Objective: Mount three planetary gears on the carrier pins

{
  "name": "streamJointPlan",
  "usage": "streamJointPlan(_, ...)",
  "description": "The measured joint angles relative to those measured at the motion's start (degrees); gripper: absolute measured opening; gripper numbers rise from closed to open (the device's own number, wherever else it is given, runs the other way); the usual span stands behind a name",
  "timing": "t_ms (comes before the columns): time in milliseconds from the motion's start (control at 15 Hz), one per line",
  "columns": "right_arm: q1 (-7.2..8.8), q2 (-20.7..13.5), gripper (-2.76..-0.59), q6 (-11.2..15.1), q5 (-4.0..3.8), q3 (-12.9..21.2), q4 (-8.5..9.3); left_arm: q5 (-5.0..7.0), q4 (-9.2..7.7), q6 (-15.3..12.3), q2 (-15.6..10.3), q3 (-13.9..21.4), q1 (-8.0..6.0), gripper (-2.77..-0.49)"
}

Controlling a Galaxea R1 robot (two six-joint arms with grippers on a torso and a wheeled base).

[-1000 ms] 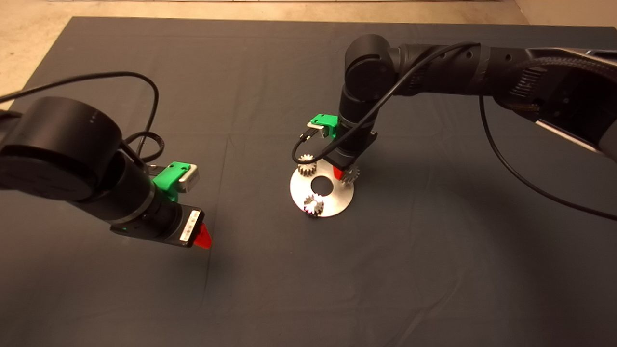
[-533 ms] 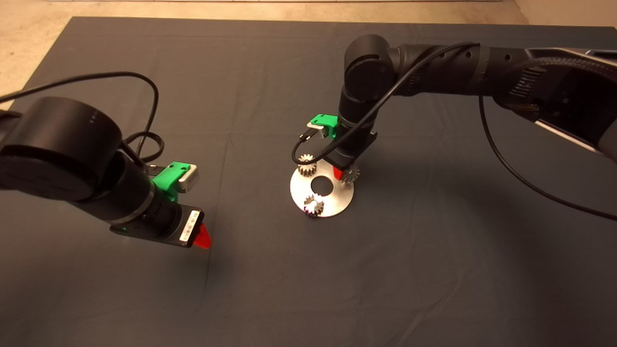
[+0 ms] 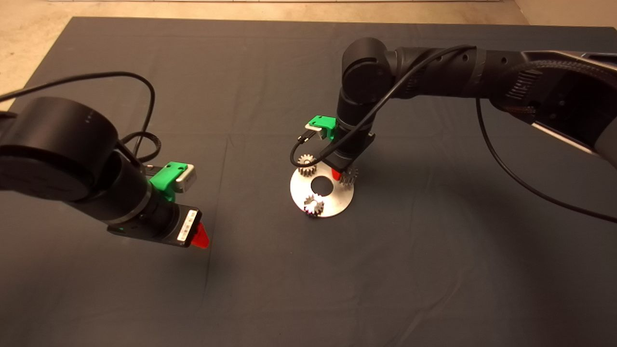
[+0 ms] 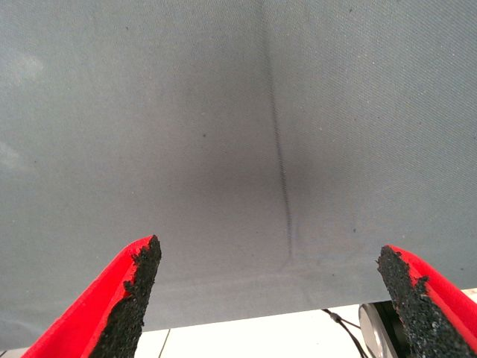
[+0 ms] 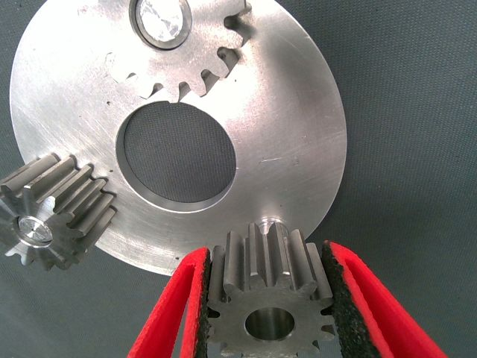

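Observation:
A shiny silver disc (image 3: 338, 196) lies mid-mat. Two planetary gears (image 3: 307, 165) (image 3: 313, 205) sit on carrier pins; in the right wrist view these gears (image 5: 179, 52) (image 5: 56, 212) each show a pin end (image 5: 160, 19) in the bore. My right gripper (image 3: 339, 173) (image 5: 268, 298) is shut on the third gear (image 5: 268, 294) (image 3: 348, 175), held at the disc's (image 5: 291, 127) right edge just above a bare pin (image 5: 270, 222). Far to the left, my left gripper (image 3: 200, 237) (image 4: 268, 253) hangs open over bare mat.
The dark mat (image 3: 434, 270) covers the table, with beige floor (image 3: 29, 43) beyond its far left edge. A black cable (image 3: 511, 173) loops down from the right arm over the mat. Another cable (image 3: 140, 86) arcs over the left arm.
The right arm has shifted slightly left, bringing the held gear a little further in over the disc's edge. The left arm has drifted a touch to the left.

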Motion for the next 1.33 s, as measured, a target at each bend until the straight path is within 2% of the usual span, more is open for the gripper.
streamJointPlan(467,-0.02,-0.3,-2.41,0.0,0.20,0.0,0.00,-0.01,0.00,0.0,-1.0,0.7,0.00,-1.19)
streamJointPlan(667,0.01,-1.4,-2.41,-0.2,1.13,0.1,0.05,0.02,0.00,0.0,-1.2,0.8,0.00,-1.19)
streamJointPlan(733,-0.22,-1.6,-2.41,-0.1,0.91,0.1,0.06,0.02,0.00,0.0,-1.2,0.8,0.00,-1.19)
streamJointPlan(800,-0.83,-2.1,-2.41,-0.2,1.65,0.1,0.07,0.00,0.00,0.0,-1.2,0.8,0.02,-1.19)
streamJointPlan(1133,-0.82,-2.2,-2.41,-0.2,1.60,0.1,0.05,0.02,0.00,0.0,-1.2,0.8,0.00,-1.19)
streamJointPlan(1200,-0.81,-2.2,-2.41,-0.2,1.57,0.2,0.05,0.00,0.00,0.0,-1.2,0.8,0.00,-1.09)
streamJointPlan(1333,-0.82,-2.2,-2.41,-0.2,1.56,0.5,0.04,0.02,0.00,0.0,-1.2,0.8,0.00,-1.04)
